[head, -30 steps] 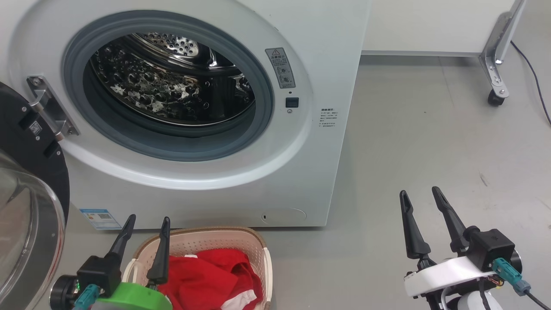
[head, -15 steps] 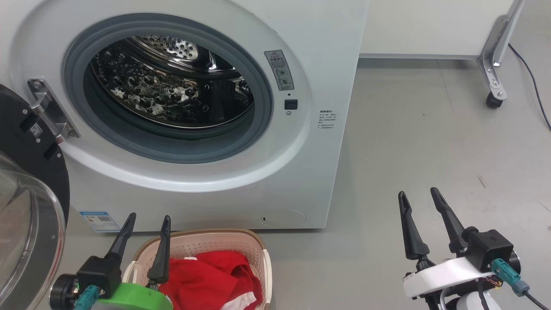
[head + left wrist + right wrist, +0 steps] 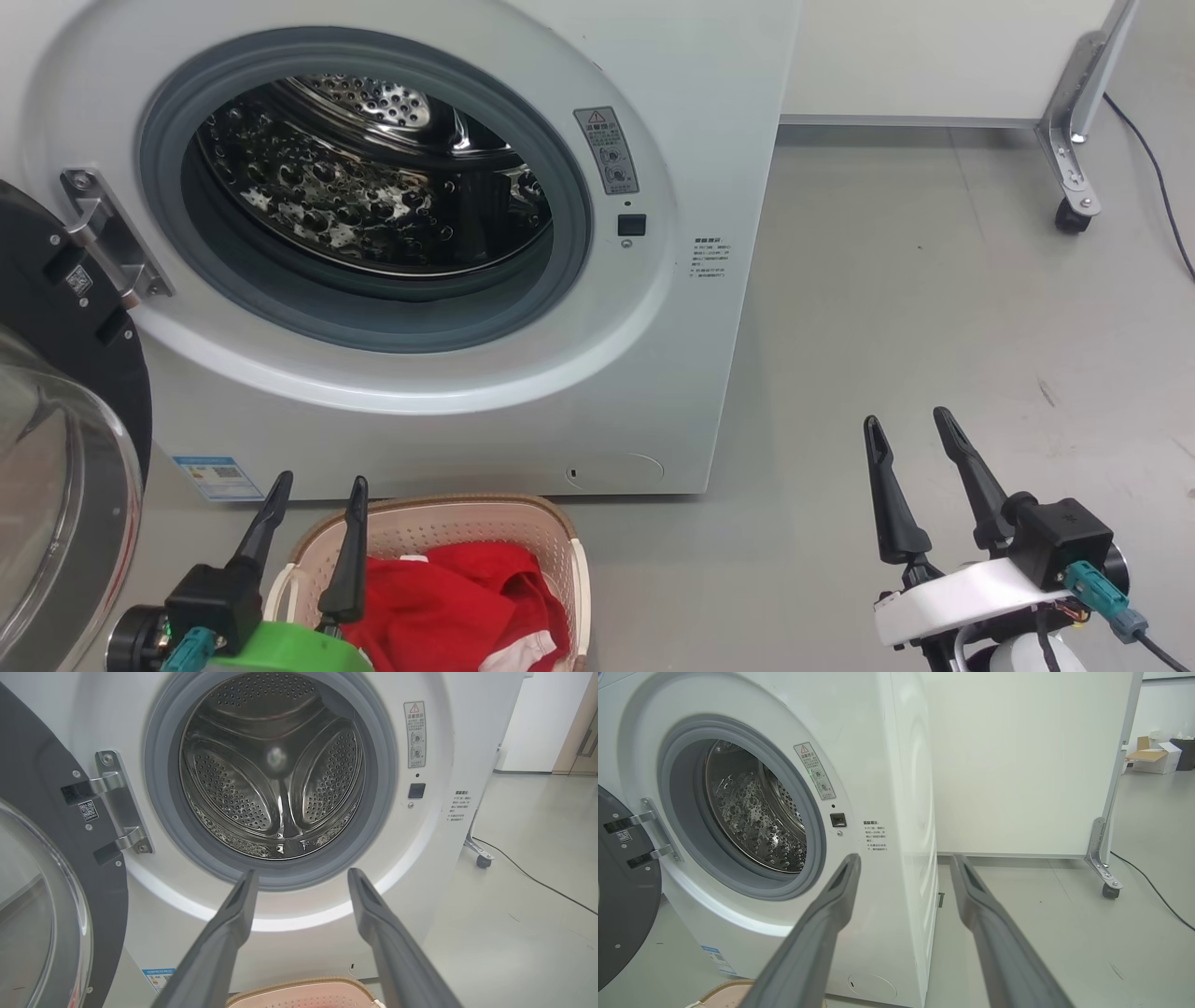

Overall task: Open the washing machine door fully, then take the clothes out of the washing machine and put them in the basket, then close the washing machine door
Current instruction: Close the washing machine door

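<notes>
Clothes (image 3: pixel 448 607) in the basket (image 3: pixel 551 523) before the washing machine (image 3: pixel 653 355), door (image 3: pixel 56 308) at its left.

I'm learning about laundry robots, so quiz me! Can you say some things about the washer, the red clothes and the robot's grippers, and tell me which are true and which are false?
1. The red clothes lie in the basket. True.
2. The door of the washer is shut. False: the washing machine door is swung open on the left.
3. There are clothes inside the washer. False: the drum looks empty.
4. The left gripper and right gripper are both open and hold nothing. True.
</notes>
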